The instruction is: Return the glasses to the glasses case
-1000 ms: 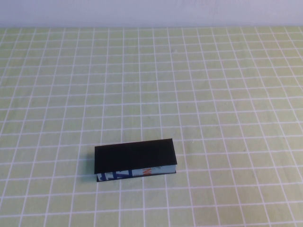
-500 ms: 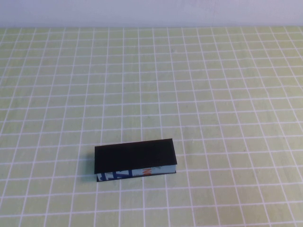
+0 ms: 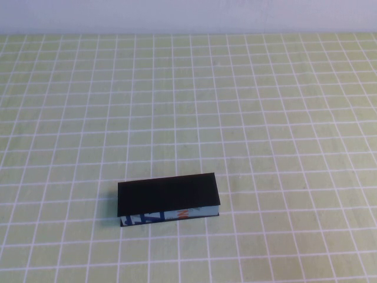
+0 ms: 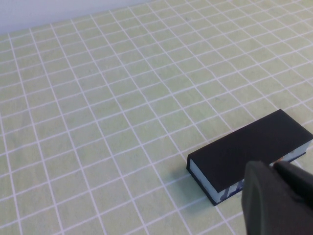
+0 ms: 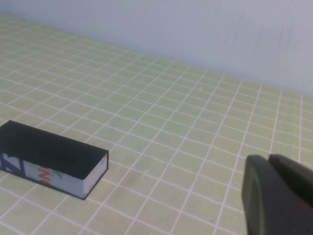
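The table [image 3: 283, 118], spread with a green cloth gridded in white, showed in every view; neither arm showed in the high view, so both sat pulled back off its near edge. The glasses case [image 3: 168, 199] lay closed, flap down, its long axis running across the robot's front and tipped slightly, the light blue printed side facing the robot. No glasses were to be seen anywhere; whether they sat inside the shut case could not be told. The left gripper [image 4: 279, 200] hovered above and just short of the case [image 4: 249, 154], which lay close ahead of it, one end toward the claw's far side; the right gripper [image 5: 279, 196] stood well apart from the case [image 5: 51, 156], which lay off toward the left arm's side, end-on. Of the two, the left claw looked much the nearer. Only a dark corner of each claw showed; whether either stood wide or narrow could not be told.
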